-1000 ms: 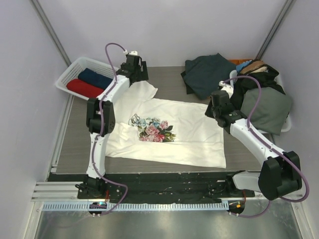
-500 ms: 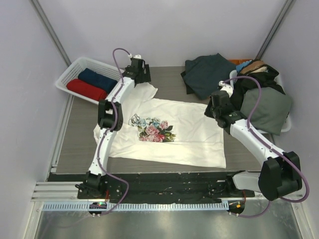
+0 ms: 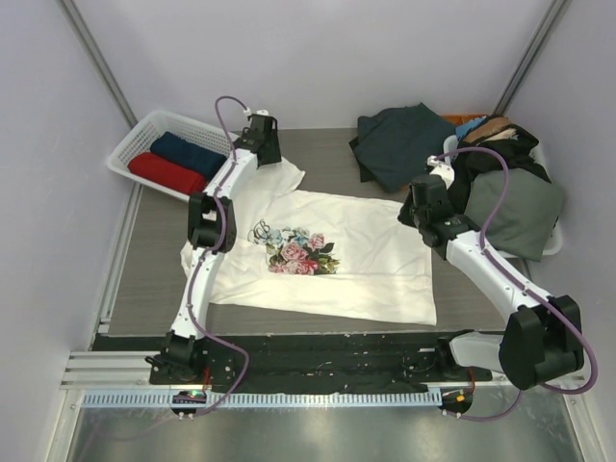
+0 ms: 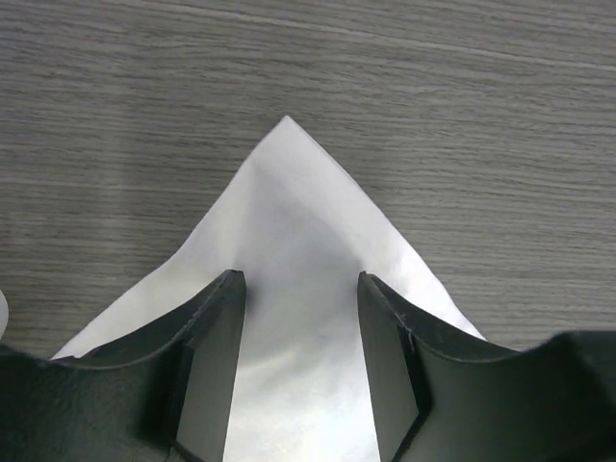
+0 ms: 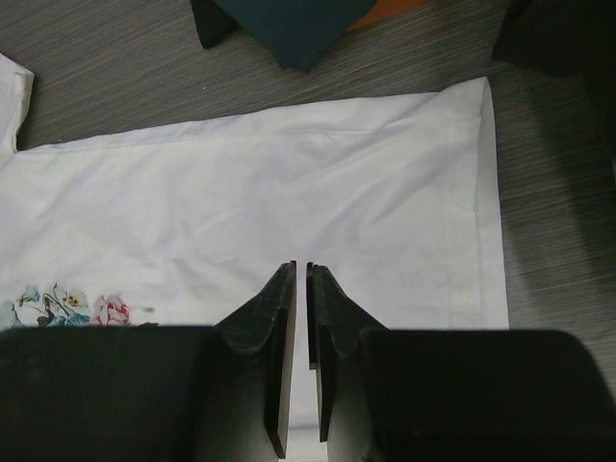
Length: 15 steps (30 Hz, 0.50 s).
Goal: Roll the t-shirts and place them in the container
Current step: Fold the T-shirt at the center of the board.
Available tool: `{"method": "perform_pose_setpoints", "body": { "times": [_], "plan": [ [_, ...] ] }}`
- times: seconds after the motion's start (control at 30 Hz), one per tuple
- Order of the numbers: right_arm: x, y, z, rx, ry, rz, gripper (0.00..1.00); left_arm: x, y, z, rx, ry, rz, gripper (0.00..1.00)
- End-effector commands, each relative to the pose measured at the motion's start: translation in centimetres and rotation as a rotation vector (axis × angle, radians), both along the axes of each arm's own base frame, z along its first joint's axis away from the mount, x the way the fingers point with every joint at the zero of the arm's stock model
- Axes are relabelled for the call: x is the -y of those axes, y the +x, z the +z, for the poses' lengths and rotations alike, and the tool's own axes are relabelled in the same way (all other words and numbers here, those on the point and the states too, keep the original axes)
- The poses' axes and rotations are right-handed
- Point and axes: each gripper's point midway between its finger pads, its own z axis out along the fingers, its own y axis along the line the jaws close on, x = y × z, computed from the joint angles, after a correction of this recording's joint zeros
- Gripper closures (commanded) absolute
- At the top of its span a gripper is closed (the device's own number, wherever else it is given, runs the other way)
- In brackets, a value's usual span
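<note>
Jaws on the left gripper (image 4: 300,286) are partway open, one on each side of the pointed sleeve corner (image 4: 289,183) of the cream-white t-shirt (image 3: 371,260). As far as I can see they're not gripping anything yet. My guess is it's lined up to pinch that corner and fold the sleeve in, so the shirt becomes a tidy strip for rolling.

Right gripper (image 5: 299,271) has its jaws almost together with just a sliver of gap and nothing in them, hanging over the hem end of the shirt.

Shirt lies flat, print up, mid tabletop (image 3: 144,279). A red roll (image 3: 166,171) and a navy roll (image 3: 188,151) sit side by side in the white basket (image 3: 123,154) far left, so that's probably where this one goes.
</note>
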Motion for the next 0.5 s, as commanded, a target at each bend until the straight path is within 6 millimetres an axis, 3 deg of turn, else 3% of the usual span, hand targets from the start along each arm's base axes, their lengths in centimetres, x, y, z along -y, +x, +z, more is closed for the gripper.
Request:
{"method": "perform_pose_setpoints", "body": {
  "times": [0.0,0.1,0.3,0.47],
  "plan": [
    [1.2,1.1,-0.3,0.004,0.007,-0.071,0.82,0.1,0.1,1.2,0.024,-0.022,-0.017,0.49],
    [1.6,1.5,-1.5,-0.039,0.002,-0.083,0.83,0.2,0.6,1.8,0.055,-0.016,-0.023,0.6],
    [2.5,1.5,-1.0,-0.023,-0.018,-0.114,0.82,0.5,0.9,2.0,0.065,-0.028,-0.04,0.85],
    [3.5,2.3,-2.2,-0.056,-0.062,-0.152,0.77,1.1,0.9,4.7,0.124,-0.058,-0.06,1.0]
  ]
}}
